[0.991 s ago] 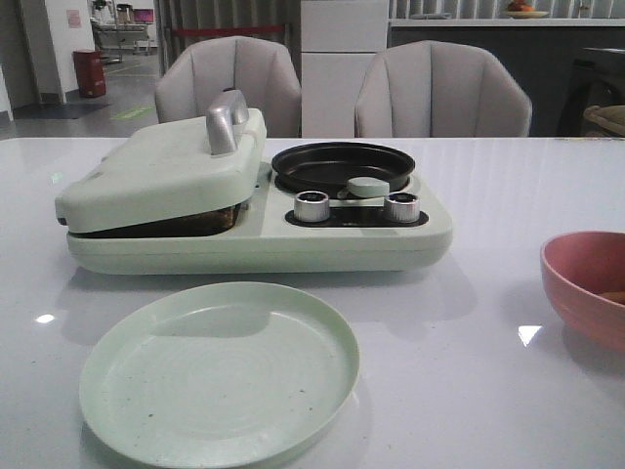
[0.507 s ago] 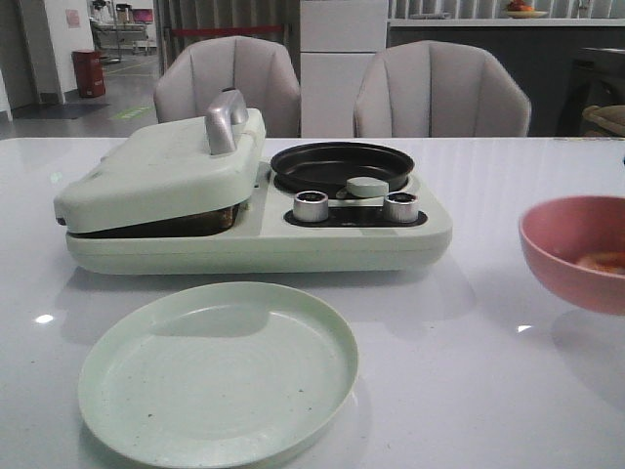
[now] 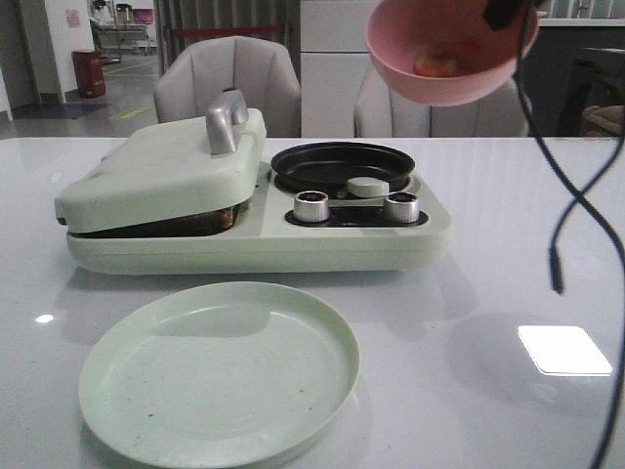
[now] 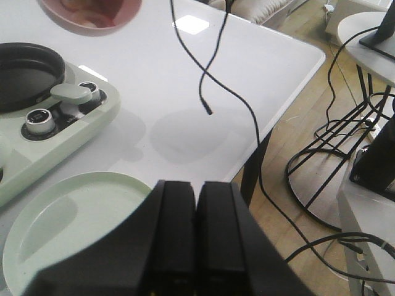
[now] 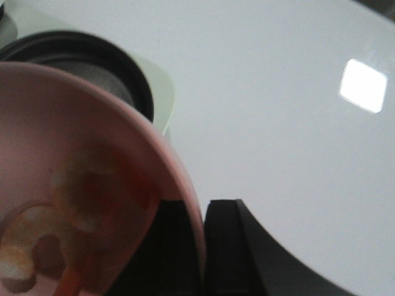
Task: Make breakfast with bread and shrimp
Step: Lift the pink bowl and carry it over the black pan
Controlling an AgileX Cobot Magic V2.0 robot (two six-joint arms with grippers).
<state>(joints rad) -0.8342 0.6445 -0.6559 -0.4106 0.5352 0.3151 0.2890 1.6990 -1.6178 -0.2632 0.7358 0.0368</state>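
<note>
Now the right pincer (image 5: 202, 246) pinches the bowl (image 3: 444, 59), shrimp (image 3: 435, 63) unpoured above the pan (image 3: 342, 164); left pincer (image 4: 196, 228) closed, empty.

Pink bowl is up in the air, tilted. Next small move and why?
Probably carry the pink bowl a little further left over the round black pan before tipping more. The right gripper pinches its rim, the shrimp sits inside, and the bowl hangs slightly right of the pan.
</note>
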